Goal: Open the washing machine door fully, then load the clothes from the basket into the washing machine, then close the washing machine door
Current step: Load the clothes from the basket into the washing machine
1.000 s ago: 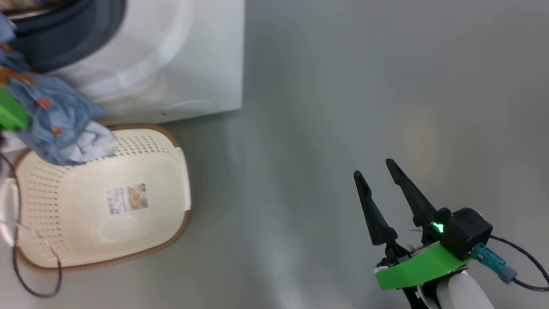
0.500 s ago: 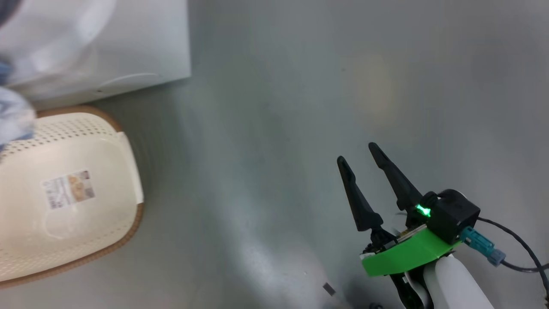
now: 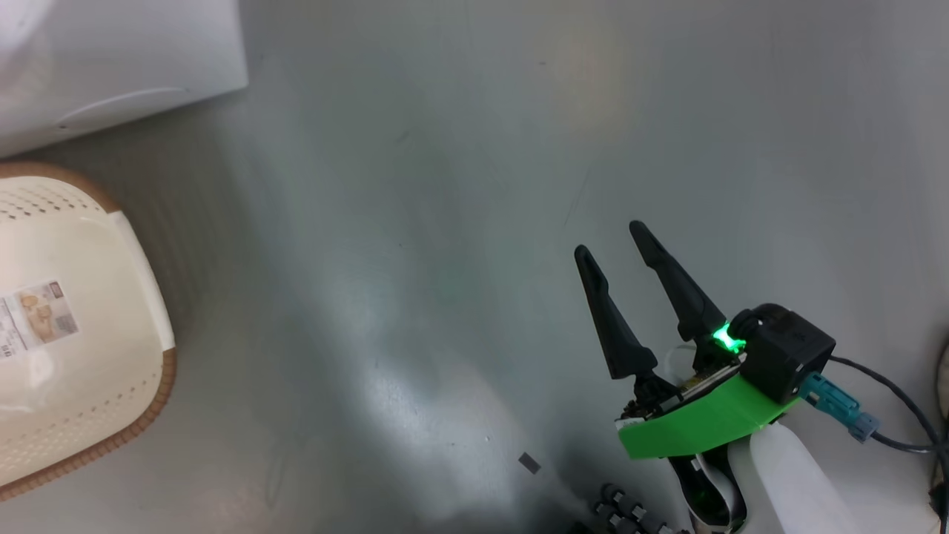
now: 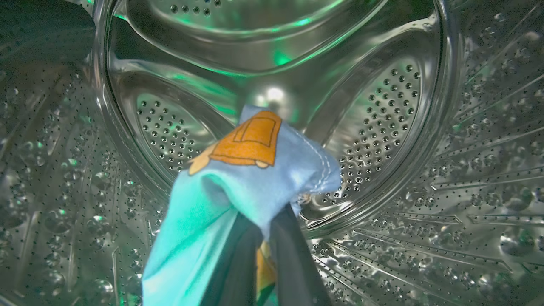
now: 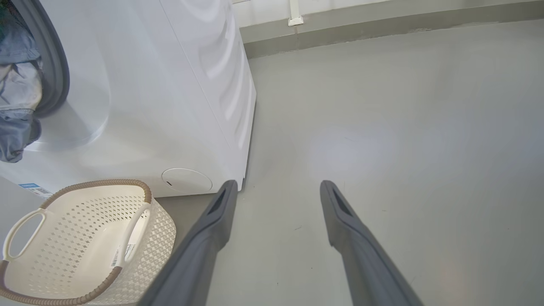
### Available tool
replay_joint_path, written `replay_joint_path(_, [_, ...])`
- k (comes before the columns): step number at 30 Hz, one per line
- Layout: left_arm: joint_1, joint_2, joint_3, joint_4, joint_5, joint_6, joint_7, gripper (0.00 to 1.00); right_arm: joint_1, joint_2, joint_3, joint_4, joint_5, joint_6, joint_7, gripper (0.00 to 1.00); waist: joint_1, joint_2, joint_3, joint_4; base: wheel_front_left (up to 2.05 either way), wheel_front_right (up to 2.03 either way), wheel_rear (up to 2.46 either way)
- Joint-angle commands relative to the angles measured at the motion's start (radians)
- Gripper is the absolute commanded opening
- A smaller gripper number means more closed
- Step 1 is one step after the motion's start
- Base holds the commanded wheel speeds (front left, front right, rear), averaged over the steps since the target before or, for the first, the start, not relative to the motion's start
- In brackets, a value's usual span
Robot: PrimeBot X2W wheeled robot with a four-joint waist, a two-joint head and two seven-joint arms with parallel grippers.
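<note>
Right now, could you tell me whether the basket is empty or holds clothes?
Empty, as far as shown: inside the basket, bare floor and label sticker, no cloth.

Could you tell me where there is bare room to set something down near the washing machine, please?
The floor right of the washing machine, out to the far skirting, is bare; the basket is empty bar its label. Crowded: the drum mouth, where clothes hang, and the drum, where the left gripper holds more.
</note>
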Motion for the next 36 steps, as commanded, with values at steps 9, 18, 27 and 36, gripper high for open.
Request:
replay_joint_path(9, [-0.065, 0.028, -0.020, 0.165, 0.013, -0.026, -0.010, 1.00, -0.008, -0.001, 0.021, -0.024, 0.011, 0.002, -0.012, 1.00, 0.0000, -0.0001, 0.024, -0.001, 0.00, 0.00, 0.00])
replay_joint_path(18, [-0.099, 0.013, -0.046, 0.236, 0.014, -0.053, -0.045, 1.00, -0.019, -0.001, 0.011, -0.022, 0.008, 0.002, -0.012, 1.00, 0.0000, -0.0001, 0.016, 0.026, 0.00, 0.00, 0.00])
replay_joint_path(27, [-0.021, -0.033, -0.056, 0.266, -0.003, -0.054, -0.100, 1.00, -0.010, -0.001, -0.013, -0.019, -0.013, 0.002, -0.012, 1.00, 0.0000, -0.0001, -0.032, 0.084, 0.00, 0.00, 0.00])
replay_joint_path(36, [0.181, -0.081, -0.022, 0.178, -0.040, -0.028, -0.155, 1.00, 0.009, -0.001, -0.042, -0.009, -0.050, 0.002, -0.012, 1.00, 0.0000, -0.0001, -0.104, 0.156, 0.00, 0.00, 0.00])
